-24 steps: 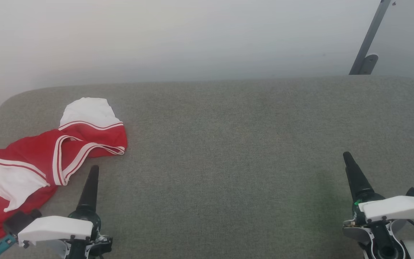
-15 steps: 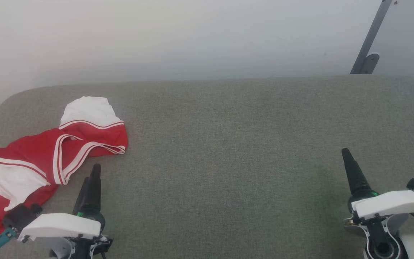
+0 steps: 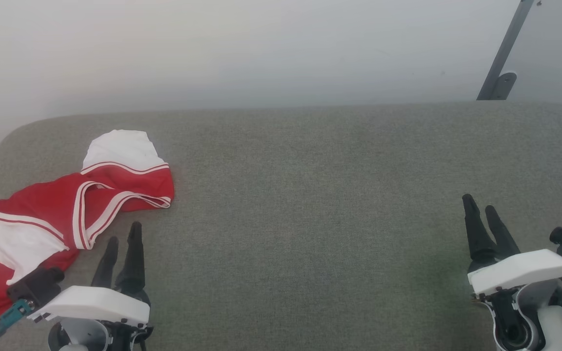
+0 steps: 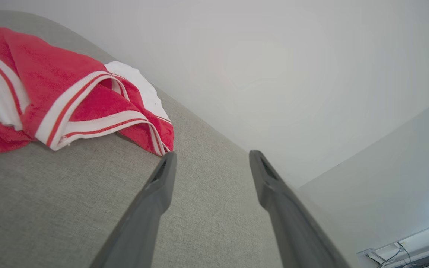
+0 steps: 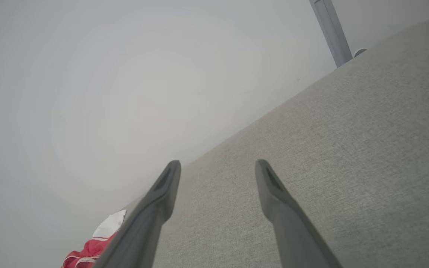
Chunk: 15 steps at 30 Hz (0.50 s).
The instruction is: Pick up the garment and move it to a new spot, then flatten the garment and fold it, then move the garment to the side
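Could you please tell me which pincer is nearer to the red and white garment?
Left. The left pincer sits open just beside the garment, near its striped edge, not touching it. The right pincer, also open, is far off across the grey cushion.

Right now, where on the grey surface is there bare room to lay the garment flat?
The middle of the grey surface, between the garment and the right end effector, is bare. The left end is crowded: the garment, with the left end effector beside it.

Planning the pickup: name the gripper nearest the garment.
The left gripper, open just beside the garment; the right gripper sits far across the grey surface.
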Tool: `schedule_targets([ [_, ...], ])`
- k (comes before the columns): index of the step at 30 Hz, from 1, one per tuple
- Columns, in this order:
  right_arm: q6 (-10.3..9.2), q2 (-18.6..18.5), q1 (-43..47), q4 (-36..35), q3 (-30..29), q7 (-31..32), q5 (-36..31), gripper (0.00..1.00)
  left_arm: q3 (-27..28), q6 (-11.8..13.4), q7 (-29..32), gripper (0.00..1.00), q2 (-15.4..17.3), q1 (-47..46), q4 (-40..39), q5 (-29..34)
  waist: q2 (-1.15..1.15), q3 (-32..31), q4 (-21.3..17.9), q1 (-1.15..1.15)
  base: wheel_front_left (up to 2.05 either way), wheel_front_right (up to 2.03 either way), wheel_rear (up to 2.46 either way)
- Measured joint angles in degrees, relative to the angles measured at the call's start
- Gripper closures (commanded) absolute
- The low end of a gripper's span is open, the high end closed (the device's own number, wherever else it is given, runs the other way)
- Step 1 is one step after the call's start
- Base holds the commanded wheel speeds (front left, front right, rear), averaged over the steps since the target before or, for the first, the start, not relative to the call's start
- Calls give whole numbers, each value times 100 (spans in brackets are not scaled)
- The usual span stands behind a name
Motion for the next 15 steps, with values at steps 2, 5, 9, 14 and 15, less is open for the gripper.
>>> schedule_targets([
  [2,0,-8,-9,4,-9,-33,-225,0,-24,31,-32,0,29,2,0,157,0,4,3,0,0,0,0],
  [5,0,-20,-39,16,-22,-89,-560,0,-70,81,-104,0,83,5,1,424,0,5,5,0,0,0,0],
  [9,0,-27,-92,53,-24,-162,-966,0,-120,135,-174,0,116,16,9,723,0,2,8,0,0,0,0],
  [14,0,-37,-119,101,-14,-254,-1400,0,-186,199,-250,0,153,57,24,1066,0,-2,13,0,0,0,0],
  [15,0,-38,-125,111,-13,-267,-1466,0,-201,201,-276,0,160,57,24,1135,0,-1,14,0,0,0,0],
])
